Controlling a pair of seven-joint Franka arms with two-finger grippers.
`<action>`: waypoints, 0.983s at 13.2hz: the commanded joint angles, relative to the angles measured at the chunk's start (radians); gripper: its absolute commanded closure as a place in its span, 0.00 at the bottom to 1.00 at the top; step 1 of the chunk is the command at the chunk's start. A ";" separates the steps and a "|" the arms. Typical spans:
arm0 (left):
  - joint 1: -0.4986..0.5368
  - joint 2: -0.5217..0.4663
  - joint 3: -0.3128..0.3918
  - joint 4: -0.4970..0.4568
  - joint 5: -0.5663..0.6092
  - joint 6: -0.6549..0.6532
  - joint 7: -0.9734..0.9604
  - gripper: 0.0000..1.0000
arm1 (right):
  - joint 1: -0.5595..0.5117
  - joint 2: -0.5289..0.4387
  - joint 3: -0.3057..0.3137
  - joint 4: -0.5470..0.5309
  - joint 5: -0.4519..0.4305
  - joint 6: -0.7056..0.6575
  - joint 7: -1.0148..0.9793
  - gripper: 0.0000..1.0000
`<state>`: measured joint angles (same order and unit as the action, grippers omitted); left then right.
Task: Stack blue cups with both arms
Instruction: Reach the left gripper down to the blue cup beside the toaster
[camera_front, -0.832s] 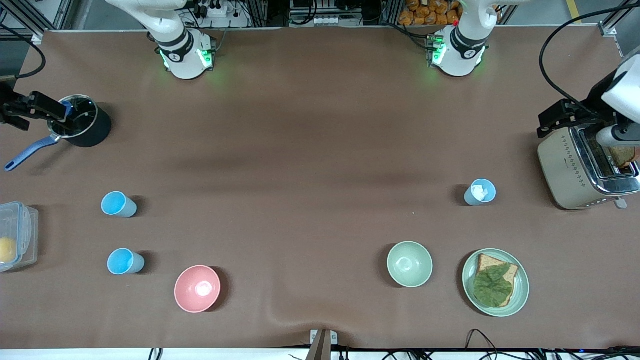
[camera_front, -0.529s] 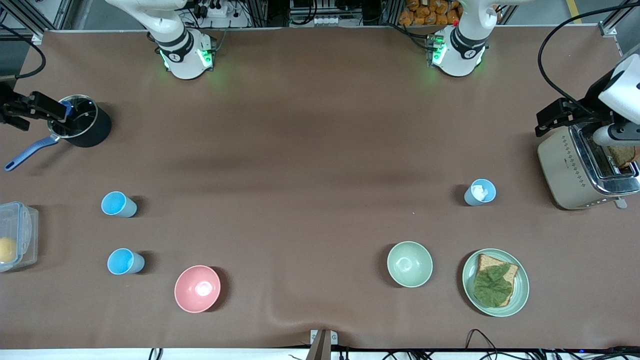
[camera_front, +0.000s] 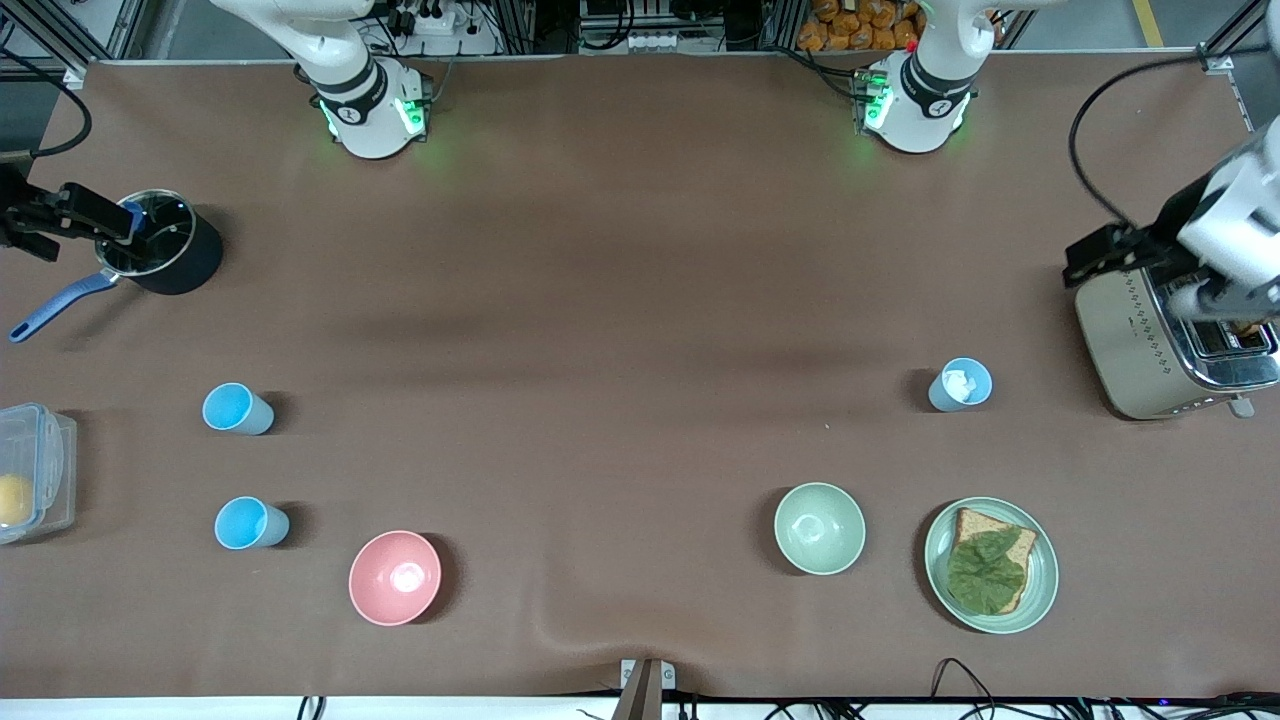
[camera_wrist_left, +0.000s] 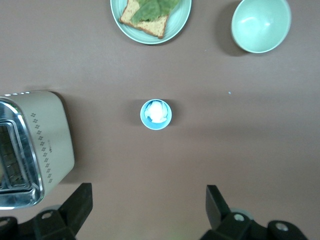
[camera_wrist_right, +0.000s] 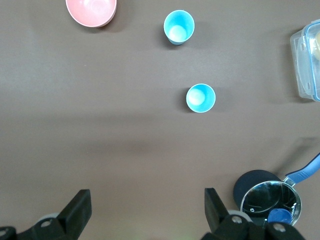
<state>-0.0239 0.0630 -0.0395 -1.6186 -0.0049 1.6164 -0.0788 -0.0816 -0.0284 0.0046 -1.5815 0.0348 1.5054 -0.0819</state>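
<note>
While both arms hang high over the brown surface (camera_front: 640, 300), the left gripper (camera_wrist_left: 145, 212) and right gripper (camera_wrist_right: 145, 212) gape wide, empty. One cup (camera_front: 960, 385) stands upright nearer the left arm; two cups (camera_front: 237, 409) (camera_front: 250, 523) stand near the right.

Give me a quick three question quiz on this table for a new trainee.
1. How many blue cups stand on the table?
2. True or false: the cup toward the left arm's end holds something white.
3. The left claw is: A) shut on a cup, B) open, holding nothing, C) inside the pink bowl.
Key: 1) three; 2) true; 3) B.
</note>
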 joint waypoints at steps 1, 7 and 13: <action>0.059 -0.055 -0.008 -0.235 -0.015 0.216 0.010 0.00 | 0.000 -0.018 0.000 -0.012 0.008 -0.011 -0.004 0.00; 0.061 -0.022 -0.008 -0.585 -0.023 0.671 0.011 0.00 | 0.003 0.001 0.000 0.001 0.008 -0.024 0.001 0.00; 0.064 0.162 -0.007 -0.607 -0.017 0.861 0.013 0.06 | 0.019 0.068 0.002 0.000 0.010 -0.033 -0.001 0.00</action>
<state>0.0318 0.1838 -0.0412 -2.2376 -0.0052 2.4384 -0.0759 -0.0783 -0.0039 0.0056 -1.5876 0.0355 1.4855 -0.0821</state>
